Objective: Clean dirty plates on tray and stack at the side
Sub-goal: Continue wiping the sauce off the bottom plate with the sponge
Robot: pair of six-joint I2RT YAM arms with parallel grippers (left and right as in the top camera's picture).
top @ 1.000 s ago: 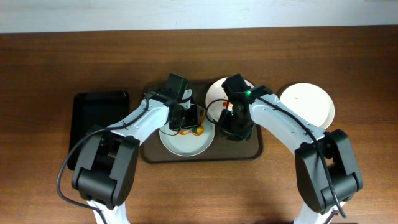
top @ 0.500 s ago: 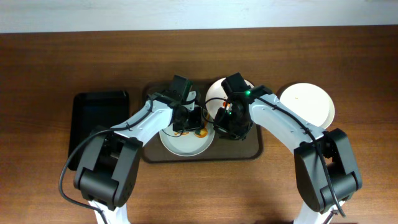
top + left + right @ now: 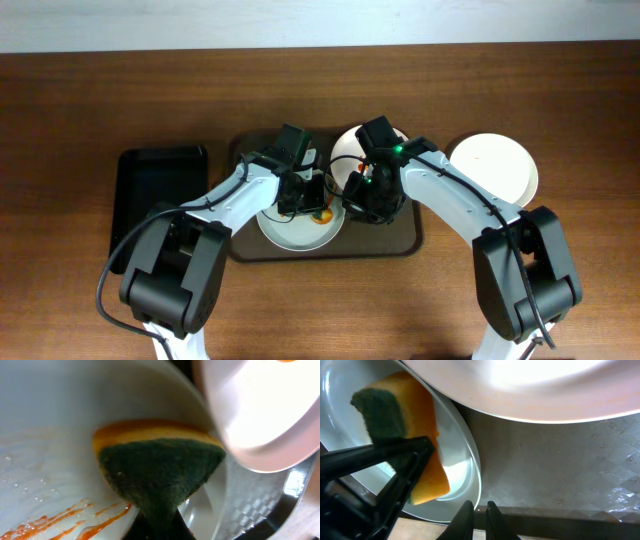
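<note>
A white plate (image 3: 295, 232) streaked with orange-red sauce lies on the dark brown tray (image 3: 400, 235). My left gripper (image 3: 312, 200) is shut on a yellow sponge with a green pad (image 3: 160, 465) and presses it on this plate (image 3: 50, 425) near its right side. My right gripper (image 3: 479, 510) is shut on the dirty plate's right rim (image 3: 452, 435) at the tray's edge. A second white plate (image 3: 348, 150) sits at the tray's back right and overhangs the first (image 3: 260, 410). A third, plain white plate (image 3: 495, 168) lies on the table to the right.
A smaller black tray (image 3: 150, 195) lies on the wooden table left of the brown tray. Both arms cross over the brown tray's middle, close to each other. Sauce streaks (image 3: 75, 520) show on the dirty plate's near part.
My left gripper has slid the sponge a little to the right across the dirty plate. My right gripper has shifted slightly left toward that plate's rim.
</note>
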